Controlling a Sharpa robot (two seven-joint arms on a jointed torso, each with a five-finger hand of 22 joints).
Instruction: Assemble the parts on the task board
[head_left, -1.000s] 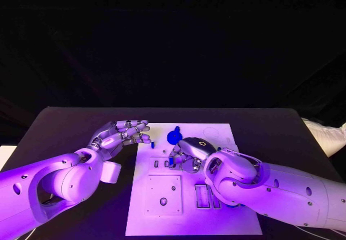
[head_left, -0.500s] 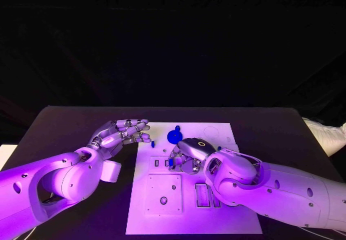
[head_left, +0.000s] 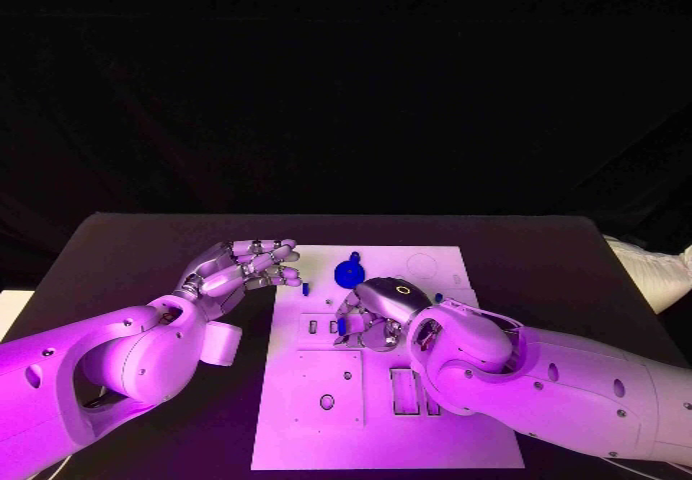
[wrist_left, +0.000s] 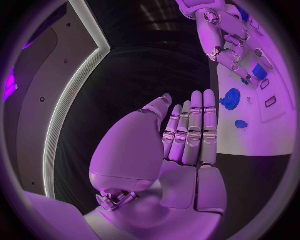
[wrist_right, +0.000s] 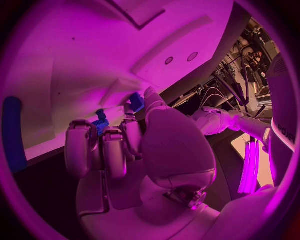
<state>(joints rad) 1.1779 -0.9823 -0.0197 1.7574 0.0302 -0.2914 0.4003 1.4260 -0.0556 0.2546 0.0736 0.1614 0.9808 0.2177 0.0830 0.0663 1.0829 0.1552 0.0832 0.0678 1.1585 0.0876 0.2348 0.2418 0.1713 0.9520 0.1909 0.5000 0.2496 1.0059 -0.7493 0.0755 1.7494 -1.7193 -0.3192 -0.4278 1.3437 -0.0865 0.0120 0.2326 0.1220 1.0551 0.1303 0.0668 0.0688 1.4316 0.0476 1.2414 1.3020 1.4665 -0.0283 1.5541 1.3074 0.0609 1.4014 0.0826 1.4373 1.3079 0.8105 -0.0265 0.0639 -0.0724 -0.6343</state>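
While the white task board lies mid-tabletop, several blue parts show on it, among them a round one, a small one near its left edge, and a piece pinched under the right robot hand. The left robot hand hovers beside the board, fingers apart, holding nothing. Fingers hide the pinched piece's shape.

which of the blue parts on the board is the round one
The blue gear-like disc at the task board's far end, beyond the right hand; the other blue parts are small blocks.
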